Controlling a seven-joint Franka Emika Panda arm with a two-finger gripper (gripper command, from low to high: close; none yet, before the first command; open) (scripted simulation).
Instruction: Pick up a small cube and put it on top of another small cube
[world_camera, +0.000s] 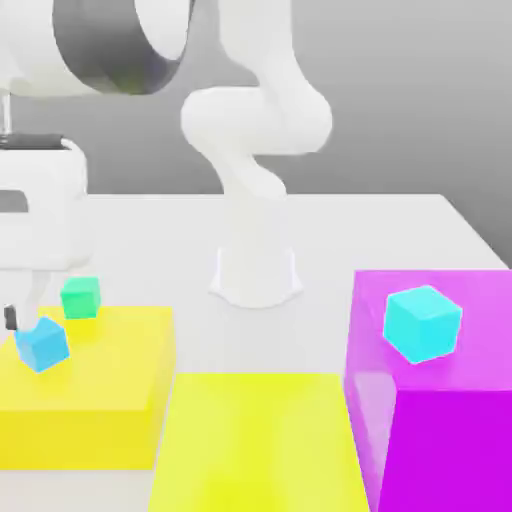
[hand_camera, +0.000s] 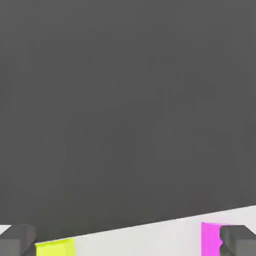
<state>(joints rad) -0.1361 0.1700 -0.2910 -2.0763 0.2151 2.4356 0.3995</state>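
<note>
The small sky-blue cube (world_camera: 43, 343) sits on the low yellow block (world_camera: 120, 400), tilted a little out of square with that block's edges, and the small green cube (world_camera: 80, 297) stands just behind it near the yellow block's far edge, close but not touching. To my eye the blue cube looks rigid and light, with flat, smooth faces and sharp corners; I would judge it unlikely to deform but liable to twist or slide if pinched across a corner, so two opposite side faces are the place to take it, squarely and low enough to leave its underside free for setting down on the green one. The pincer (hand_camera: 128, 240) stands fully open and holds nothing; in the hand view its two dark fingertips (hand_camera: 19, 240) frame a sliver of the white counter (hand_camera: 150, 237). In the exterior view the robot's hand is cut off at the frame edge beside the yellow block, with only a dark finger tip (world_camera: 11, 318) peeking out next to the blue cube, so I cannot tell how it lines up with the cube's faces. A bigger cyan cube (world_camera: 422, 322) rests on the magenta block (world_camera: 440, 420), well away from the yellow block.
</note>
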